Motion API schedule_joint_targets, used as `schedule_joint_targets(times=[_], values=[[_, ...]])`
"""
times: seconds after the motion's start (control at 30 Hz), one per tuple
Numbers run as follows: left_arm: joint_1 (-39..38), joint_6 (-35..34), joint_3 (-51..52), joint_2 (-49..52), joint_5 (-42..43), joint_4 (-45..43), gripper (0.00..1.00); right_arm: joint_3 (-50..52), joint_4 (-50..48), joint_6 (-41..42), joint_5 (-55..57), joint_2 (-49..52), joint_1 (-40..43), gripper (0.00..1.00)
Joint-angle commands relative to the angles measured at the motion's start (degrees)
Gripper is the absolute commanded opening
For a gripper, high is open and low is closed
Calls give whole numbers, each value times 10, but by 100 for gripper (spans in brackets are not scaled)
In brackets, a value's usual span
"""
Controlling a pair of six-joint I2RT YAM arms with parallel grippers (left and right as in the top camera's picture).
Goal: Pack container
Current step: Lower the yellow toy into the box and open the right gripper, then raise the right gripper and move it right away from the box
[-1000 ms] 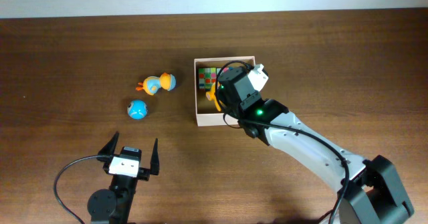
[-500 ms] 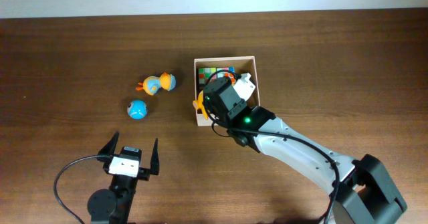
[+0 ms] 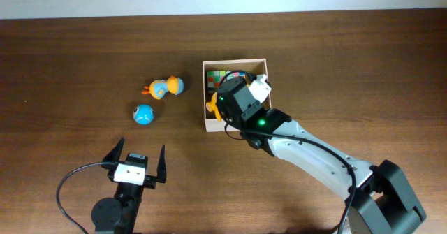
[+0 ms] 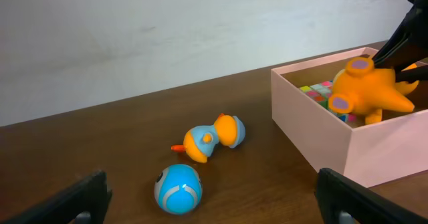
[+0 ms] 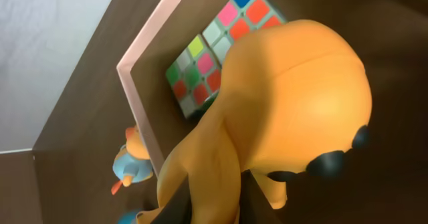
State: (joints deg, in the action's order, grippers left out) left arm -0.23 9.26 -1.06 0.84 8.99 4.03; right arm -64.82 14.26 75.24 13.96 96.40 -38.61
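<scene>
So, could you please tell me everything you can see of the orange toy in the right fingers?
The orange toy looks like smooth plastic: a rounded body with stubby pointed limbs, lilac discs on two bumps, and small black dots. It is tilted, pinched by the right arm's dark fingers, partly inside the container near one cream wall, by the colourful cube. Whether it touches the floor or cube cannot be told.

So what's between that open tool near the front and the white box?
Nothing: the overhead view shows only bare table between the left tool and the container. The blue ball lies off to the side.
</scene>
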Motion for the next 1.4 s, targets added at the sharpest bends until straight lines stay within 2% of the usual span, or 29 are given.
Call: schedule_joint_targets(times=[0.0,0.1,0.13,0.23,0.3,0.37,0.67,0.87,1.03,1.13,1.2,1.37], values=[[3,7,4,-5,-2,0,99,-11,-2,0,-3,5,4,13],[3,7,4,-5,-2,0,99,-11,-2,-13,-4,5,4,14],[3,7,4,-5,-2,0,99,-11,-1,-13,-5,5,4,17],[3,7,4,-5,-2,0,99,-11,0,-15,-9,5,4,42],[3,7,4,-5,-2,0,99,-11,0,-15,-13,5,4,53],[3,7,4,-5,-2,0,99,-11,0,-15,-13,5,4,60],[3,7,4,-5,-2,0,99,-11,-4,-16,-22,5,4,61],[3,7,4,-5,-2,0,99,-36,-9,-99,-25,-17,5,62],[3,7,4,-5,-2,0,99,-80,65,-120,38,-74,30,72],[3,7,4,-5,-2,0,99,-98,124,-121,64,-112,75,77],[3,7,4,-5,-2,0,99,-100,152,-135,75,-139,116,81],[3,7,4,-5,-2,0,99,-100,223,-187,77,-182,239,100]])
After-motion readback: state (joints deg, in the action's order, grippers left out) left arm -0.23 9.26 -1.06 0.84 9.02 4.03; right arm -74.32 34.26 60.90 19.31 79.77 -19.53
